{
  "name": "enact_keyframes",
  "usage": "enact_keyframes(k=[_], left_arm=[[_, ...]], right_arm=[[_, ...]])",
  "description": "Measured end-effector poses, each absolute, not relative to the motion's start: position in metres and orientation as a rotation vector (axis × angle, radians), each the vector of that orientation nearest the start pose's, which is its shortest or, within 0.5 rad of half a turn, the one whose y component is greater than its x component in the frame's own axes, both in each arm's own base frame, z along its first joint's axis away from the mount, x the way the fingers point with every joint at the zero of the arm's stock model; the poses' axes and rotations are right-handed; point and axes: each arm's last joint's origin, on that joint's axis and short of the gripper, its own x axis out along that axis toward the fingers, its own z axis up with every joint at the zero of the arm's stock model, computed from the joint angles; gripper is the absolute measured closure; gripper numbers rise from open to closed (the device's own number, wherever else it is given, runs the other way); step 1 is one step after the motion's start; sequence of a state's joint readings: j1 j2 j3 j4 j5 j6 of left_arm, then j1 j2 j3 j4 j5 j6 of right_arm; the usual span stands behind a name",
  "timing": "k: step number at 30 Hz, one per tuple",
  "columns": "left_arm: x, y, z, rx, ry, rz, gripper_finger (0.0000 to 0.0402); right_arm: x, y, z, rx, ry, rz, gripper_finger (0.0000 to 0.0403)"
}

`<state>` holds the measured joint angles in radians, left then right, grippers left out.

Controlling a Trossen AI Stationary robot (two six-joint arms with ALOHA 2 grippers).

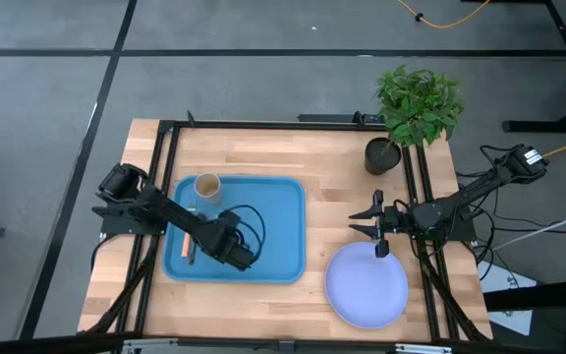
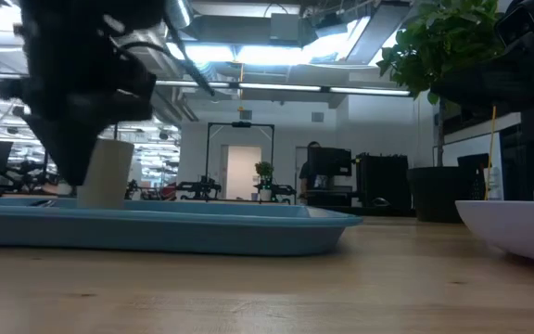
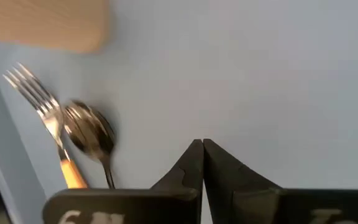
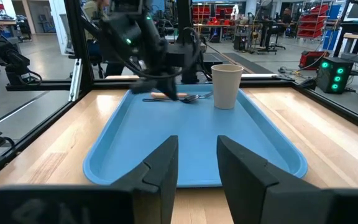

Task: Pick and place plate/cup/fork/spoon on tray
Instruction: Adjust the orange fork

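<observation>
Tray (image 1: 283,211) holds cup (image 1: 207,187), fork (image 3: 45,115), spoon (image 3: 91,130); no legible writing.

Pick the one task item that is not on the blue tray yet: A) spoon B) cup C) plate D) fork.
C: the plate lies on bare wood off the tray's right, by the right gripper, while the cup, fork and spoon sit on the tray.
</observation>
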<state>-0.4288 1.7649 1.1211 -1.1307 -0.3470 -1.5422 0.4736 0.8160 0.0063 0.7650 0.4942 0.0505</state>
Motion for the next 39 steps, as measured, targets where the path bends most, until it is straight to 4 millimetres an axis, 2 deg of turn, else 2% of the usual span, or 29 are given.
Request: enact_keyframes(k=[4, 8, 10, 15, 21, 25, 28, 32, 39], left_arm=[[0.259, -0.128, 0.178, -0.515, 1.300, 0.986, 0.0401], [0.244, -0.151, 0.179, -0.555, 1.302, 1.020, 0.0402], [0.231, -0.162, 0.180, -0.580, 1.262, 1.104, 0.0401], [0.189, -0.174, 0.188, -0.610, 1.024, 1.490, 0.0402], [0.184, -0.166, 0.169, -0.613, 1.044, 1.506, 0.0402], [0.184, -0.157, 0.150, -0.714, 1.050, 1.475, 0.0402], [0.183, -0.154, 0.150, -0.751, 1.044, 1.466, 0.0402], [0.178, -0.150, 0.157, -0.718, 1.062, 1.508, 0.0402], [0.177, -0.155, 0.153, -0.733, 1.068, 1.480, 0.0402]], right_arm=[[0.135, 0.054, 0.156, 0.031, 0.039, -0.021, 0.0288], [0.135, 0.054, 0.156, 0.057, 0.038, -0.022, 0.0288], [0.135, 0.054, 0.156, 0.057, 0.038, -0.022, 0.0288], [0.135, 0.054, 0.156, 0.077, 0.038, -0.023, 0.0288], [0.135, 0.054, 0.157, 0.089, 0.028, -0.022, 0.0288], [0.135, 0.054, 0.160, 0.106, -0.004, -0.020, 0.0288], [0.135, 0.054, 0.162, 0.114, -0.018, -0.020, 0.0288], [0.135, 0.054, 0.162, 0.115, -0.020, -0.020, 0.0288], [0.135, 0.054, 0.162, 0.114, -0.019, -0.020, 0.0288]])
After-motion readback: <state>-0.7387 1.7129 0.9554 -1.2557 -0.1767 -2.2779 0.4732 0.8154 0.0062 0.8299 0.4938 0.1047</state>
